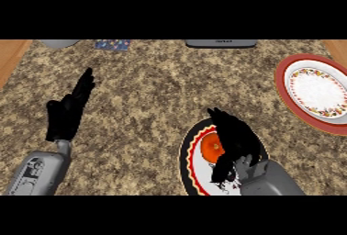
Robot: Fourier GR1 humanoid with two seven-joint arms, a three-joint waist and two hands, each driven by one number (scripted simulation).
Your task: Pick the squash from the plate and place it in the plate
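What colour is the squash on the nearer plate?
The squash is orange, shown best in the head view.

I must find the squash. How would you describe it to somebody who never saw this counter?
On the speckled stone counter there are two plates. Look at the nearer plate, with the dark rim, under the robot's right hand. The squash is the round orange thing on it; the red-rimmed plate at the right holds nothing.
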